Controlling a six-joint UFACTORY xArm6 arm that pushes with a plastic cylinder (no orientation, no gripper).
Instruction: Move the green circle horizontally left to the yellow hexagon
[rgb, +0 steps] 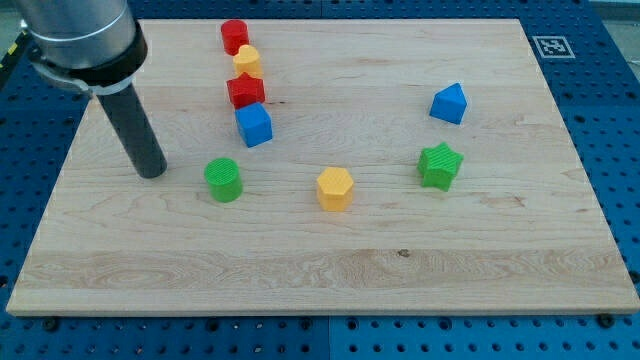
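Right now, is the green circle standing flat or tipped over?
Flat. The green circle shows its round top face upward, resting on the board; my tip stands apart at its left.

On the wooden desk (480, 250), a red cylinder (234, 36), a yellow block (247, 60), a red star-like block (245, 91) and a blue cube (254, 125) form a line. On the view's right stand a blue block (449, 104) and a green star (440, 165).

Looks down at a slant from beyond the counter's (320, 290) bottom edge, moderately close, whole counter framed.
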